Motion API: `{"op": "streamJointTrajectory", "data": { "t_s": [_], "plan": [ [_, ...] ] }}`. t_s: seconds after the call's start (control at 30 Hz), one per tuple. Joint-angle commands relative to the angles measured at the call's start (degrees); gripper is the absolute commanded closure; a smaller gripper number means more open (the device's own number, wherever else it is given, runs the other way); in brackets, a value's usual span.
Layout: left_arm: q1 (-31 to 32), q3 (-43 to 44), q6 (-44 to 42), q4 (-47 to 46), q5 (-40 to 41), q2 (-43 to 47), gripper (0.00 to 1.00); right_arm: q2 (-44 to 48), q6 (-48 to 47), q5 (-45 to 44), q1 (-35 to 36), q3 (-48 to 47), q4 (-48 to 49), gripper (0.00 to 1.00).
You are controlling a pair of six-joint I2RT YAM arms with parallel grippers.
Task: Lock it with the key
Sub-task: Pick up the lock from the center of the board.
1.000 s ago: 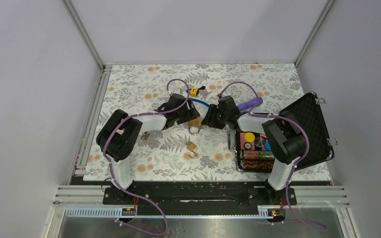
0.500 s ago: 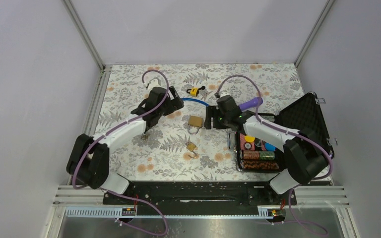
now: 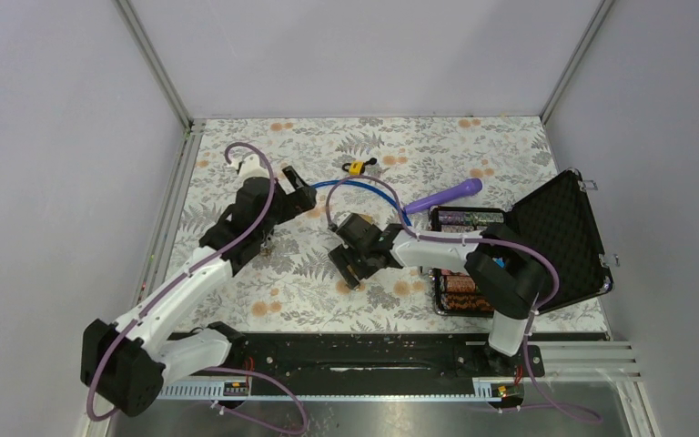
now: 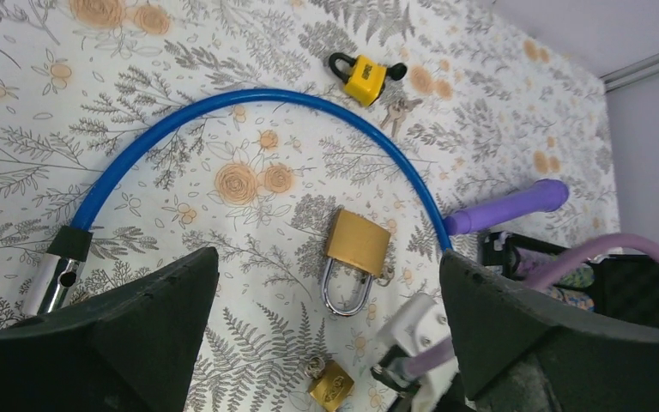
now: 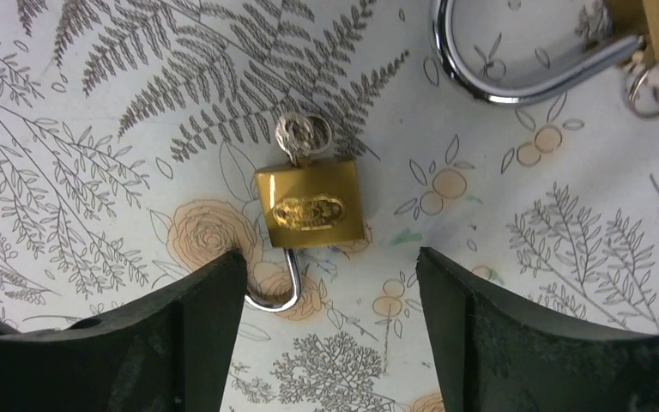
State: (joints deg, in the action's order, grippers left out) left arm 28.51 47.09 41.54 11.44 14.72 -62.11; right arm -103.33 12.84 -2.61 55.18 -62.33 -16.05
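Near the middle of the floral mat (image 3: 510,150), the right gripper (image 5: 326,275) hangs low over a small brass padlock (image 5: 309,206), its two dark fingers (image 5: 180,335) spread wide to either side and holding nothing. The padlock lies flat between them with its label face up. A key (image 5: 302,136) sits in the end of the body that points away from the wrist. At the near end the shackle shows as a steel hook curving toward the left-hand finger, where it slips partly out of sight. Whether that finger touches the hook cannot be told. Just beyond the small padlock lies a large brass padlock (image 4: 356,245), flat on the mat, its steel shackle pointing back toward the smaller one. The left gripper (image 4: 326,266) hovers higher, toward the left side of the mat and apart from both padlocks, its jaws as wide as they go and empty. From its camera a blue cable (image 4: 223,99) arches across the mat, with a yellow padlock (image 4: 365,79) and loose keys (image 4: 399,109) just past the top of the arch. At the right, a purple handle (image 4: 515,204) rests beside the open black case (image 3: 560,232).
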Motion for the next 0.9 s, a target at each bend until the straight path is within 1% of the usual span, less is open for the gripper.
{"op": "streamJointTrajectory", "data": {
  "t_s": [0.0,0.2,0.37,0.43,0.47,0.6,0.7,0.8,0.87],
  "plan": [
    [-0.1,0.1,-1.8,0.1,1.1,3.7,0.01,-2.6,-4.4,-3.6,0.5,-4.5,-1.4,0.23],
    [-0.2,-0.1,-2.7,0.4,0.5,5.6,0.01,-7.7,-7.5,-2.9,0.5,-8.3,-3.5,0.33],
    [-0.2,-0.2,-3.0,1.1,-0.1,6.1,0.01,-7.8,-7.2,-1.4,0.5,-7.9,-3.6,0.46],
    [-0.2,0.0,-3.1,1.2,-1.0,6.1,0.01,-7.3,-7.0,-0.7,0.6,-7.6,-3.7,0.46],
    [-0.2,0.0,-3.1,1.5,-1.2,6.2,0.01,-7.1,-6.9,-0.5,0.6,-7.5,-4.1,0.44],
    [-0.2,-0.2,-3.1,1.8,-1.7,6.5,0.01,-6.3,-7.4,0.7,0.5,-6.9,-5.0,0.34],
    [-0.2,-0.5,-3.1,1.8,-1.8,6.8,0.01,-6.5,-7.6,0.6,0.5,-6.8,-5.9,0.34],
    [-0.3,-0.6,-3.1,1.9,-2.1,6.9,0.01,-7.9,-8.1,0.4,0.5,-7.8,-7.9,0.43],
    [-0.2,-0.6,-3.1,2.2,-2.4,6.9,0.01,-8.2,-8.1,-0.9,0.5,-8.1,-8.4,0.52]
  ]
}}
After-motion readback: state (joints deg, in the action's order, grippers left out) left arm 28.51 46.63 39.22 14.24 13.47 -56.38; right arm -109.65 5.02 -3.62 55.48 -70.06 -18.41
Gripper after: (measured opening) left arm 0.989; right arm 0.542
